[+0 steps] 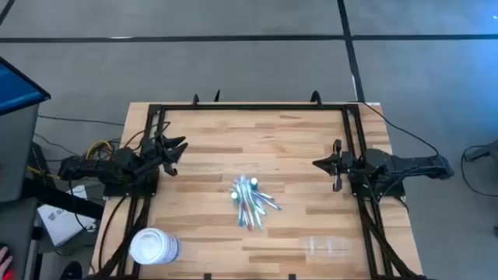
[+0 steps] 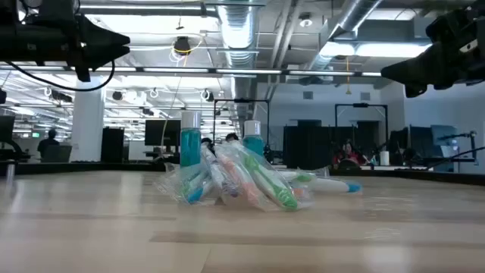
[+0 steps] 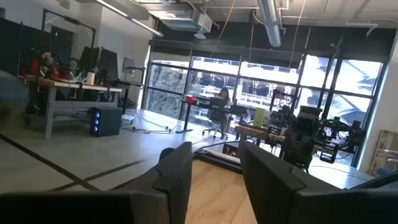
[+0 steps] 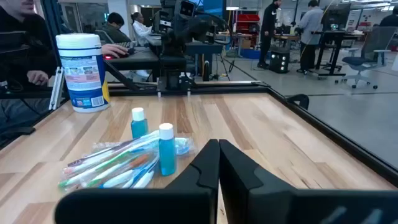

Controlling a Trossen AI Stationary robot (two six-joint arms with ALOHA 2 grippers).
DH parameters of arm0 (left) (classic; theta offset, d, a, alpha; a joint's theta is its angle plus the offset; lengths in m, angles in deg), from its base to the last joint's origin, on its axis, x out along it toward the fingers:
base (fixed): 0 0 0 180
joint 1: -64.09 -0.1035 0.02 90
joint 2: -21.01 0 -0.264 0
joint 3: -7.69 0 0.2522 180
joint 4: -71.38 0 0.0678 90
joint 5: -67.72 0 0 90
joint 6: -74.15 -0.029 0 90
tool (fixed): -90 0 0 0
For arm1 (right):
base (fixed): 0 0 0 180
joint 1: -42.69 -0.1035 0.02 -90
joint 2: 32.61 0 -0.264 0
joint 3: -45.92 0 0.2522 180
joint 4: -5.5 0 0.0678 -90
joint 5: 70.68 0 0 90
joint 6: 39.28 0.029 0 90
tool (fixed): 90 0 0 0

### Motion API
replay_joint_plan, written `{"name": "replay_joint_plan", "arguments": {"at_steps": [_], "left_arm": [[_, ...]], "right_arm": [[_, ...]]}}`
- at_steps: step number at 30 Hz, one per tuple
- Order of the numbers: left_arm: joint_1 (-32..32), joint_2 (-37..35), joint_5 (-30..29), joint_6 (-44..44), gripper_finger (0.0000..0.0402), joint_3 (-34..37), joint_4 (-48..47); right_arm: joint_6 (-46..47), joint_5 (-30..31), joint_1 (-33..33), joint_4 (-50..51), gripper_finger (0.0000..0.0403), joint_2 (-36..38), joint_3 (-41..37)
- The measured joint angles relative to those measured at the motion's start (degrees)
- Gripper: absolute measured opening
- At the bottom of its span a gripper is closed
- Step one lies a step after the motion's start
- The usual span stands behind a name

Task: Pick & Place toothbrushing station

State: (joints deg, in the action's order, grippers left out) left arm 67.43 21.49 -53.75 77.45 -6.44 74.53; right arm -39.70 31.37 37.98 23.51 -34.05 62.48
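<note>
Holder: I count one (image 1: 329, 246), long axis across the worktop (image 1: 296, 140).
Bottles: two (image 4: 166, 148).
Tub: one (image 1: 154, 247).
Left hand (image 1: 176, 147): apart.
Right hand (image 1: 317, 164): together.

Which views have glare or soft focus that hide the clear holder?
High view: clear holder nearly vanishes against the pale wood, only faint highlights. Low view: bright ceiling lights behind, toothbrush pile backlit, near tabletop soft. Left wrist view: bright windows, table barely seen. Right wrist view: evenly lit, white tub sharp.
</note>
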Motion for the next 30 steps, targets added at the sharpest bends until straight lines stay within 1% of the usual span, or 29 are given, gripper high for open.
{"name": "replay_joint_plan", "arguments": {"at_steps": [16,20,22,26,30], "left_arm": [[0.0,0.0,0.0,0.1,0.0131,0.0,0.2],[0.0,0.0,0.4,3.2,0.0131,0.0,0.2],[0.0,0.0,2.0,3.3,0.0131,0.0,0.2],[0.0,0.0,7.2,3.3,0.0131,0.0,1.0],[0.0,2.7,9.1,3.4,0.0131,0.0,3.1]], "right_arm": [[0.0,0.0,0.0,0.0,0.0,0.0,0.0],[0.0,0.0,0.0,0.0,0.0,0.0,0.0],[0.0,0.0,0.0,0.0,0.0,0.0,0.0],[0.0,0.0,0.0,0.0,0.0,0.0,0.0],[0.0,0.0,0.0,0.0,0.0,0.0,0.0]]}}
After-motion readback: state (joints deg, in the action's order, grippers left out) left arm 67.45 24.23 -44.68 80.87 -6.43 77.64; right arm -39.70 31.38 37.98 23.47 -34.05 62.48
